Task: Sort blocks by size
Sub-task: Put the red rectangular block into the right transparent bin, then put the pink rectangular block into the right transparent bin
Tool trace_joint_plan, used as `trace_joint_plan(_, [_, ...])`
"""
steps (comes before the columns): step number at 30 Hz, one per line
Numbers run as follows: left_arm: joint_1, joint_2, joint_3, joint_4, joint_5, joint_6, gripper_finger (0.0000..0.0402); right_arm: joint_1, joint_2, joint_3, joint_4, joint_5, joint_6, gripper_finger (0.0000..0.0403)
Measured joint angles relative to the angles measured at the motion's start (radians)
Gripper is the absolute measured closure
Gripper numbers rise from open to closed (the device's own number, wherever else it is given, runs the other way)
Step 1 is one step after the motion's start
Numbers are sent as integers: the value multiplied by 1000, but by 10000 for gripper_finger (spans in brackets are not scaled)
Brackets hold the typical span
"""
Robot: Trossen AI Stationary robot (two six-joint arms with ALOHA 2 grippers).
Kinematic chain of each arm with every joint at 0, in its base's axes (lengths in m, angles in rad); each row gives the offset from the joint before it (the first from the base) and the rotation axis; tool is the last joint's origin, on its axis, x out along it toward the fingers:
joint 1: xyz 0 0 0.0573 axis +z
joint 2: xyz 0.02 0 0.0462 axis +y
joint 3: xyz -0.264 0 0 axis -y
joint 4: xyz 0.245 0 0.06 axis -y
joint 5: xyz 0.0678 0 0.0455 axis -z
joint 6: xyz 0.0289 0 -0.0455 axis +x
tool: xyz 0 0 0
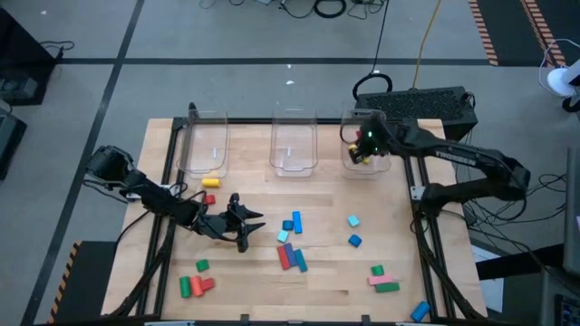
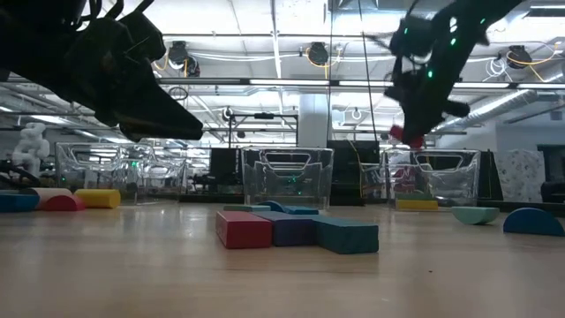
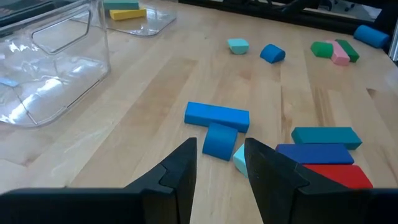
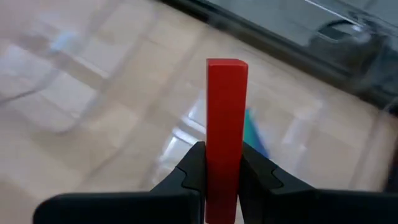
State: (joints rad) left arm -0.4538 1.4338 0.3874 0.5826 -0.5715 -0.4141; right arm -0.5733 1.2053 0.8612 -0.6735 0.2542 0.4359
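Near the bench's (image 1: pixel 272 299) front edge, three long bars, red (image 2: pixel 244 229), blue (image 2: pixel 290 228) and teal (image 2: pixel 348 236), lie flat side by side, long axes parallel. Just left of them the left hand (image 1: pixel 243 225) hovers, fingers apart, empty. Farther back, the right hand (image 1: pixel 362 152) hangs over the rightmost clear bin (image 1: pixel 349 122), clamped on a red bar (image 4: pixel 225 118) that juts lengthwise from between its fingers.

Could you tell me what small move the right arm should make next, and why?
Probably lower slightly and open its jaws. The right gripper is shut on a long red bar and sits over the right-hand clear bin, which already holds yellow and green pieces. The left gripper hovers open near the blue blocks.
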Motion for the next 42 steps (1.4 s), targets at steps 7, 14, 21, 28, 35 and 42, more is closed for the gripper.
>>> trace_joint_plan(7, [0,0,0,-14,6,0,265,-124,160,0,1,-184,-148,362])
trace_joint_plan(14, [0,0,0,-84,20,-34,265,-150,301,0,2,-186,-235,362])
trace_joint_plan(21, [0,0,0,-106,20,-52,265,-152,326,3,9,-200,-269,343])
trace_joint_plan(28, [0,0,0,-102,20,-53,265,-152,306,-1,-25,-204,-274,280])
trace_joint_plan(35, [0,0,0,-102,19,-53,265,-151,224,-2,-44,-202,-232,248])
trace_joint_plan(42, [0,0,0,-99,7,-53,265,-139,28,-2,-80,-205,-160,253])
